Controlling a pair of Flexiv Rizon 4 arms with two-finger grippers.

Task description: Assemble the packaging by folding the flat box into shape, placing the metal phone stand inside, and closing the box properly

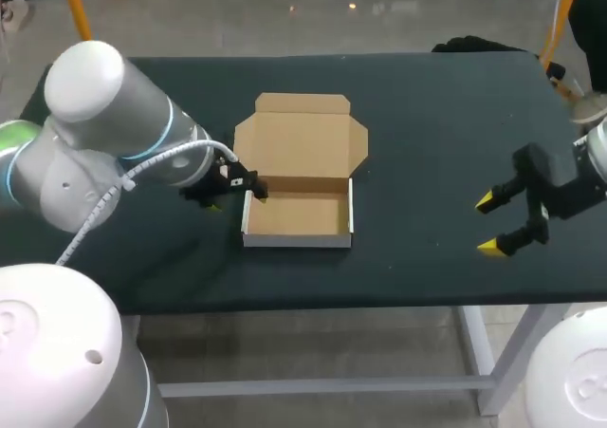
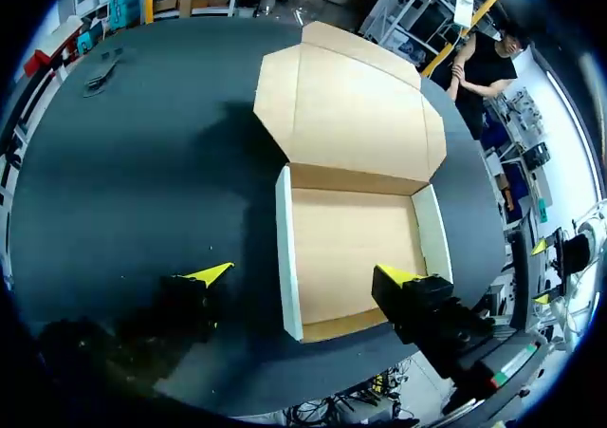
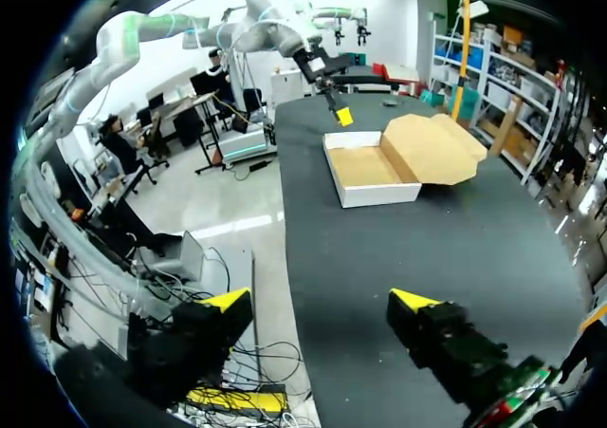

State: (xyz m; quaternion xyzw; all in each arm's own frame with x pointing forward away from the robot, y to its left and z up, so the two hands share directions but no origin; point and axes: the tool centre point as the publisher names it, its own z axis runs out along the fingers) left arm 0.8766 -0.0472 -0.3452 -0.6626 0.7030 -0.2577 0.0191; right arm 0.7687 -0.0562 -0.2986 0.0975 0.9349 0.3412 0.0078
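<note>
The cardboard box (image 1: 297,217) stands folded into a shallow tray with white outer walls; its brown lid (image 1: 302,136) stands open, tilted back behind it. My left gripper (image 1: 237,198) is open at the box's left wall. In the left wrist view that wall (image 2: 285,257) stands between the fingers of the left gripper (image 2: 302,274), one tip outside the box and one inside, neither touching it. My right gripper (image 1: 488,223) hangs open and empty over the table's right part, far from the box (image 3: 370,167). No phone stand shows inside the box.
The dark table (image 1: 427,134) carries the box near its middle. A small dark object (image 2: 100,72) lies near the far left corner; I cannot tell what it is. The table's front edge runs below my right gripper (image 3: 321,300) in the head view.
</note>
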